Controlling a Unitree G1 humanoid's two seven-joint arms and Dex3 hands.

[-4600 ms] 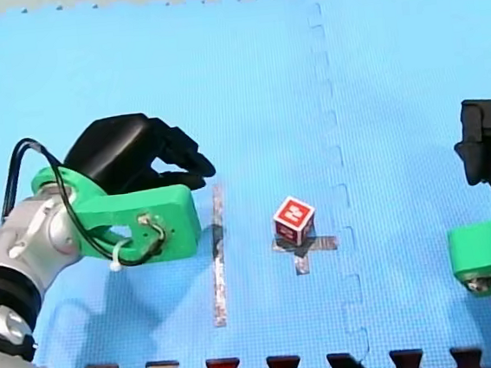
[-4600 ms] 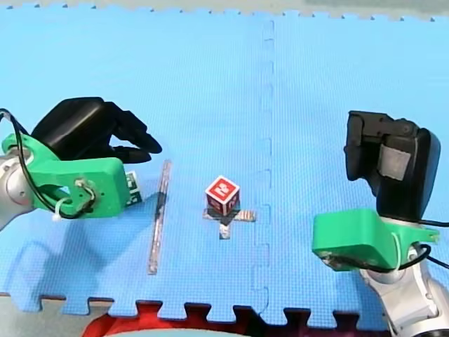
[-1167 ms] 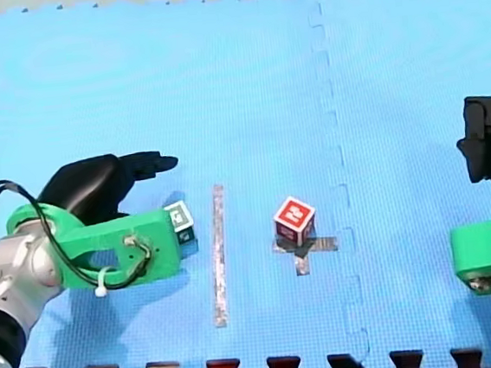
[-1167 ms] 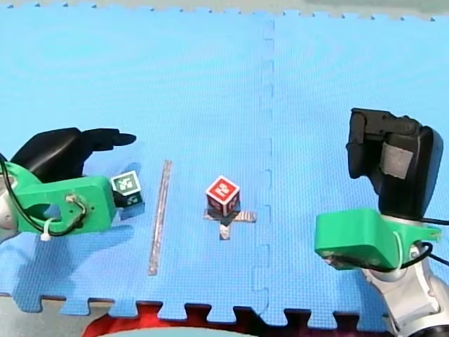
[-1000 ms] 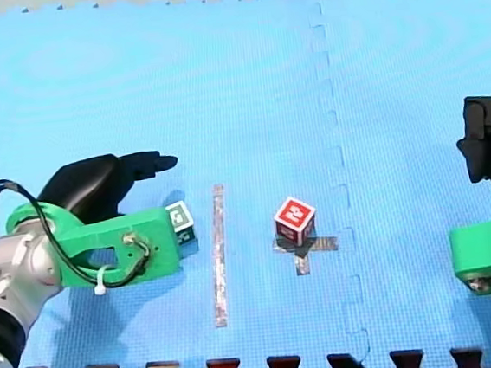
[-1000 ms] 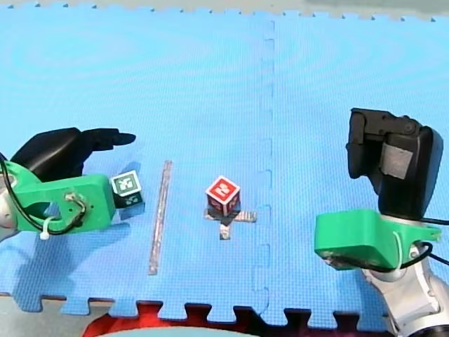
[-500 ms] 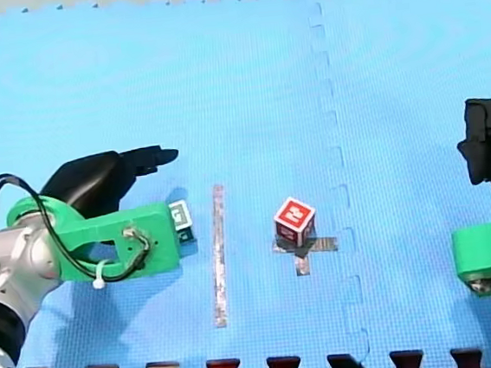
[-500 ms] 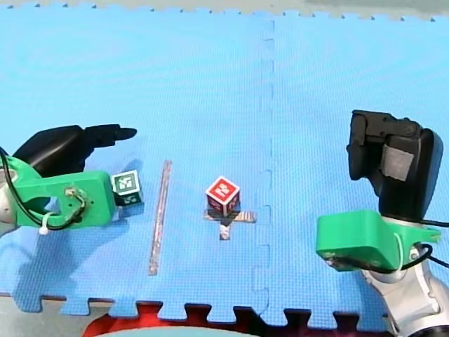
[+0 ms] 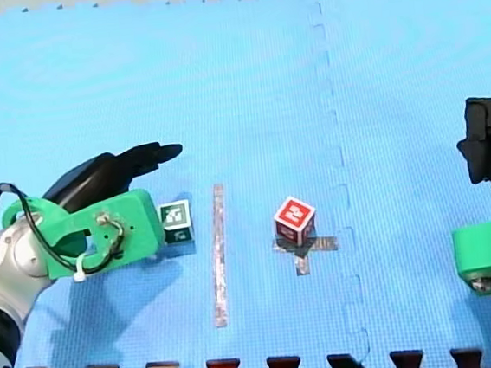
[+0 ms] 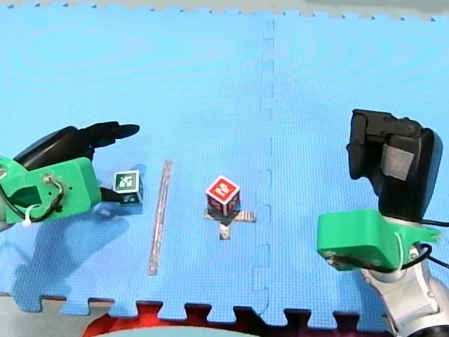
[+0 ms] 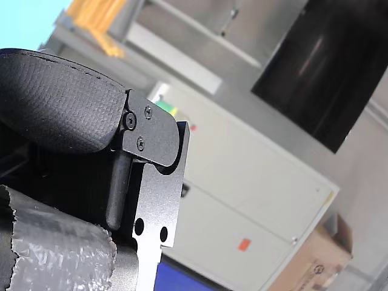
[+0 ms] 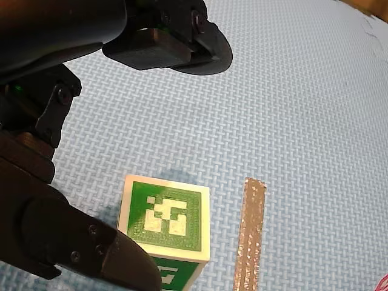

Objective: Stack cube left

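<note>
Blue foam mat point(image 9: 244, 80): broad bare area toward far edge.
Right hand point(image 10: 386, 165): at mat's right edge, uncurled, held nothing.
Left hand point(image 9: 105, 173): just left of green cube point(image 9: 176, 218), fingers uncurled, gripped nothing.
Tape strip point(image 9: 218, 254): lay between the cubes.
Red cube point(image 9: 294, 220): sat on tape cross point(image 9: 308, 247), open mat all round.

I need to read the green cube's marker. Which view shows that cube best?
Second wrist view: the green cube is close, its top marker plain, near the left hand. Both head views show it small, by the tape strip.
</note>
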